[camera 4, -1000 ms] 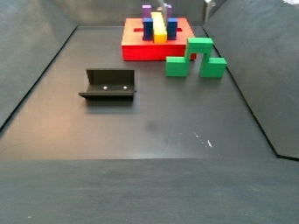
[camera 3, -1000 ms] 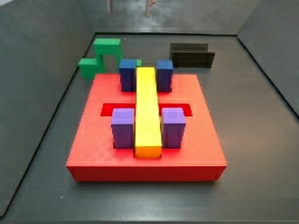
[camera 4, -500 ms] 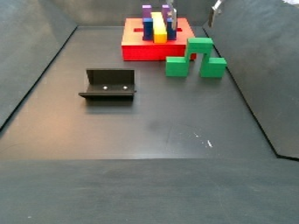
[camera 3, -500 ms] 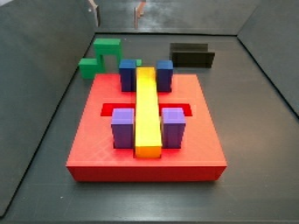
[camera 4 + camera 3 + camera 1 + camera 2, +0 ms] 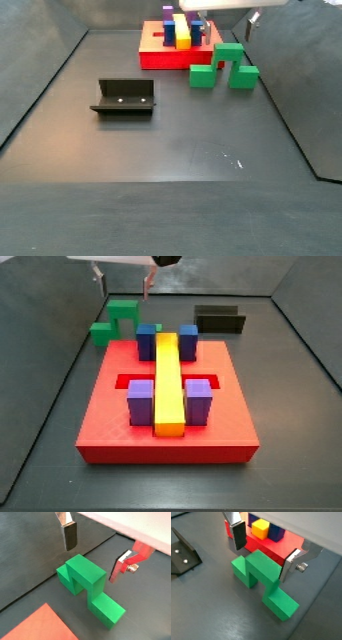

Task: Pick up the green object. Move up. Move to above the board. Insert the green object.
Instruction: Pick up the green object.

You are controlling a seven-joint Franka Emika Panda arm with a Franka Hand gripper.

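Green and matte, the arch lies on the dark floor just beside the red board, its raised middle block under the gap of the gripper. The fingers stand spread wide, one on each side of that block and above it (not touching it in either wrist view). Compared with half a second ago, the gripper has come down into both side views, hanging over the arch, which has not moved.
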